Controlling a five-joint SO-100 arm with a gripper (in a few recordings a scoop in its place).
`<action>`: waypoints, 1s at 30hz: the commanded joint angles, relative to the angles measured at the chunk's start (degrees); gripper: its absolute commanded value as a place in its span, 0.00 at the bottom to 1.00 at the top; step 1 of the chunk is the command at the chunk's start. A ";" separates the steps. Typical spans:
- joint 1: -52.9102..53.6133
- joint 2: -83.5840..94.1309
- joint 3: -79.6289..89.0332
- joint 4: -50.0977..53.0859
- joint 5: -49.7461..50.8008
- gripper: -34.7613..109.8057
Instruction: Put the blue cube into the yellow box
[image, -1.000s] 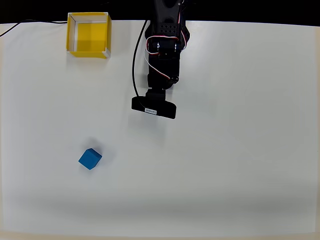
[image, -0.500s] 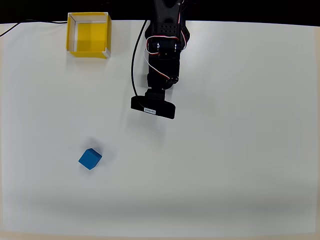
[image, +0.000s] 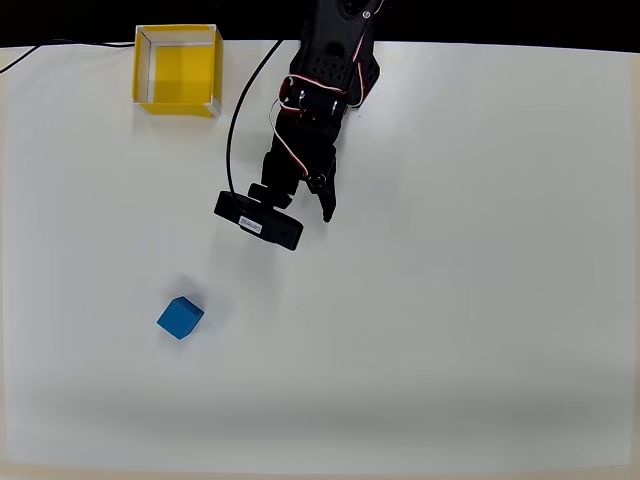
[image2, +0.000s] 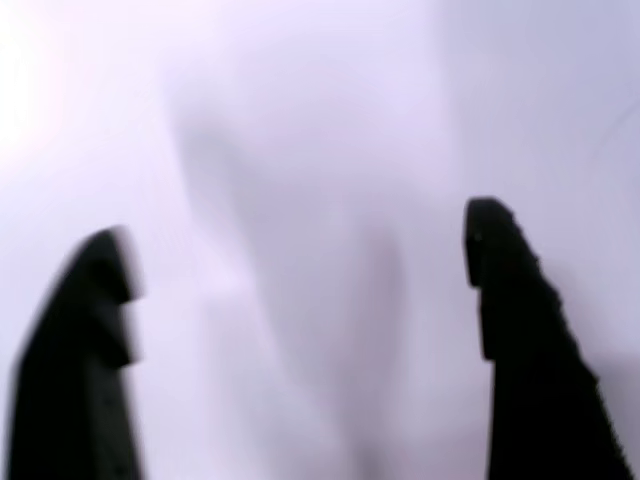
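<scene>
The blue cube (image: 180, 318) sits on the white table (image: 480, 300), turned diagonal to the table's edges, well apart from the yellow box (image: 177, 68) at the far left corner. The gripper (image2: 300, 290) hangs wide open and empty, up and right of the cube. A good grasp needs the wrist turned so the fingers (image2: 510, 300) meet flat faces, not corners.

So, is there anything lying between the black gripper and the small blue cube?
No. In the overhead view, only bare white table lies between the black gripper and the small blue cube.
</scene>
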 joint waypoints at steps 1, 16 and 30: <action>6.24 -12.57 -10.11 -16.44 -0.53 0.54; 15.56 -55.20 -36.39 -42.71 0.44 0.55; 16.44 -80.86 -50.98 -57.13 -0.53 0.57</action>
